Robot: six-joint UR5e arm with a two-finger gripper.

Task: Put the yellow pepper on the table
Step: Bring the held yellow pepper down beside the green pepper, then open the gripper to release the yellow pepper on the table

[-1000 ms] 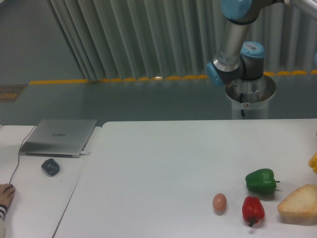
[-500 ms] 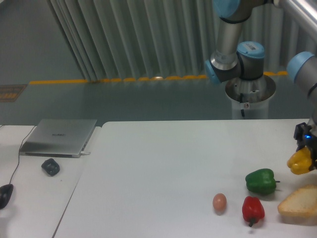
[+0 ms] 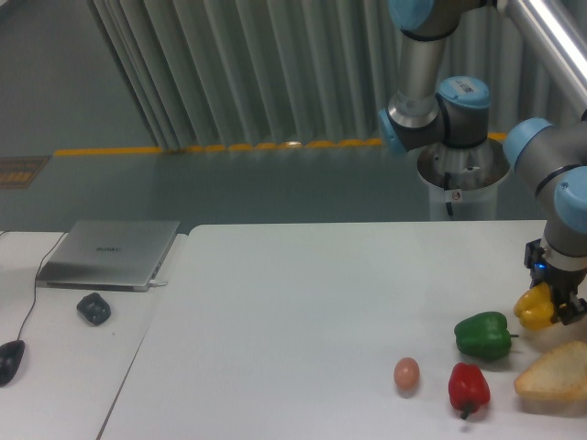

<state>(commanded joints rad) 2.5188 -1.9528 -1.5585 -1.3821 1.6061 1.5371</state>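
- The yellow pepper [image 3: 535, 307] is glossy and rounded, a bright yellow lump with a paler sheen on top, about the size of its green neighbour or a little smaller as seen here.
- It sits in the gripper [image 3: 548, 305] at the right edge of the table [image 3: 293, 312], with the dark jaws clamped on its upper right side; whether its underside touches the tabletop cannot be told from this view.
- The green pepper [image 3: 483, 335] lies just beside it, to the lower left, its short stem pointing towards the yellow one.
- A piece of bread [image 3: 554, 371] lies directly below the held pepper, near the table's front right corner.
- The red pepper [image 3: 469, 388] lies in front of the green one, and an egg [image 3: 406, 373] lies to the left of the red pepper.
- The rest of the tabletop, to the left of these things, is plain white.
- On the smaller desk [image 3: 78, 367] at the left are a closed laptop [image 3: 110, 253], a small dark object [image 3: 94, 308] and a computer mouse [image 3: 9, 358] on a cable.
- Compared with half a second ago, the gripper and the yellow pepper have moved left and slightly lower, closer to the green pepper, and more of the arm's [image 3: 550, 170] grey and blue joints now show at the right.
- A second ago only a sliver of yellow showed at the frame's right edge.
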